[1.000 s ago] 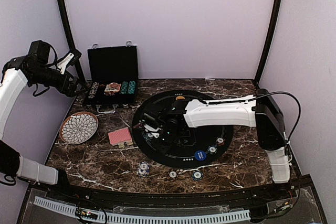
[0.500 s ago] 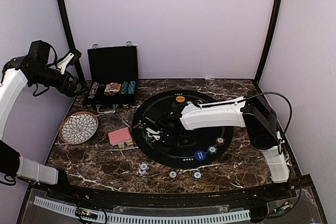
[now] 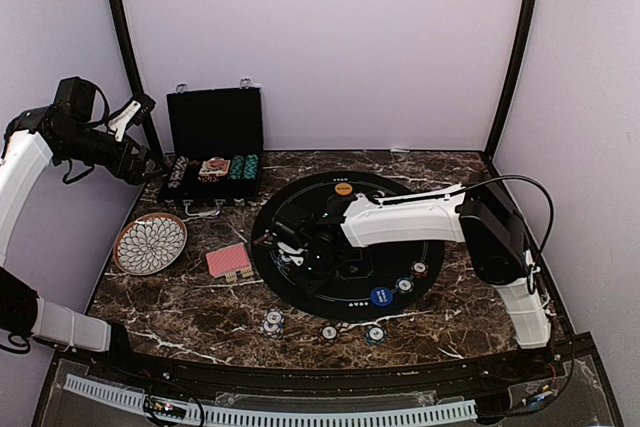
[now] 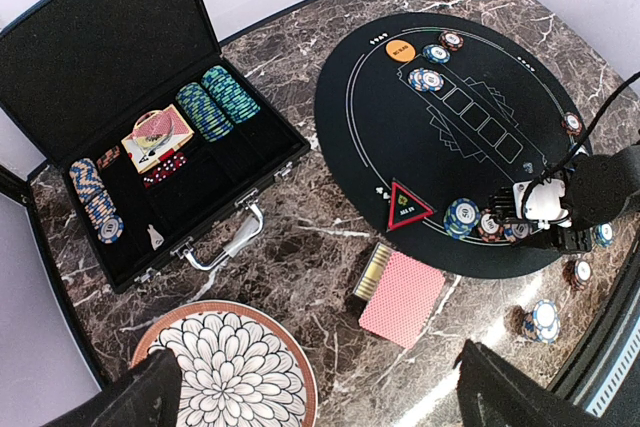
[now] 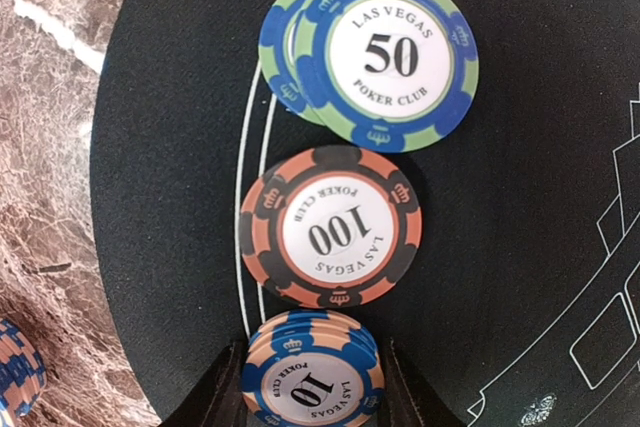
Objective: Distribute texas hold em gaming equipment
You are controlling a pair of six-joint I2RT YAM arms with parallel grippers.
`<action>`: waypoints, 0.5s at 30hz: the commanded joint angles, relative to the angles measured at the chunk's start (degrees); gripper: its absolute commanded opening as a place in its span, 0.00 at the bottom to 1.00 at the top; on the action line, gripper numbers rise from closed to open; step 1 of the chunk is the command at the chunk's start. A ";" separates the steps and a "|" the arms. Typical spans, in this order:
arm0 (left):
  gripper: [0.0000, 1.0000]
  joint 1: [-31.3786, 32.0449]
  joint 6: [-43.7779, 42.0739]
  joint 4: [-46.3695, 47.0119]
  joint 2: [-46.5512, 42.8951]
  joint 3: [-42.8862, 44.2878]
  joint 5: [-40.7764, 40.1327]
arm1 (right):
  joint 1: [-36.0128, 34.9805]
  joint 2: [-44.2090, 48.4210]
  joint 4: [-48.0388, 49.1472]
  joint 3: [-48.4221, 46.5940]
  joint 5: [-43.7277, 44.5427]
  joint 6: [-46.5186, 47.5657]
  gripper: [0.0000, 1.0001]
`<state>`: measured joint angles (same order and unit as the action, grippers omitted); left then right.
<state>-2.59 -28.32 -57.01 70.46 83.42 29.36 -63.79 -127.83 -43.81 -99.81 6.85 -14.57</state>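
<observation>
Right gripper, at the bottom centre of the wrist view, grasps a blue-edged stack of 10 poker chips on the round black felt mat. An orange-and-black 100 chip lies just above the stack. Left gripper hangs released, high over the marble table.
</observation>
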 commanded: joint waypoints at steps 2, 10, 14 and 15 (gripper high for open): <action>0.99 0.30 -0.40 -0.29 -0.46 0.11 0.93 | 0.77 -0.36 0.14 -2.10 2.78 -0.38 0.43; 0.99 0.30 -0.58 -0.30 -0.86 0.07 0.46 | 0.77 2.03 -1.84 -5.55 3.86 0.02 0.60; 0.99 0.30 -0.53 -0.42 -0.97 0.07 0.37 | 0.64 3.46 -3.42 -7.01 4.19 0.11 0.63; 0.99 0.26 -0.52 -0.50 -1.00 0.08 0.37 | 0.48 4.13 -3.66 -7.21 3.91 0.16 0.64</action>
<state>-2.59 -28.32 -56.99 70.46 83.42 29.34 -63.35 -127.76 -45.50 -104.57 9.78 -14.48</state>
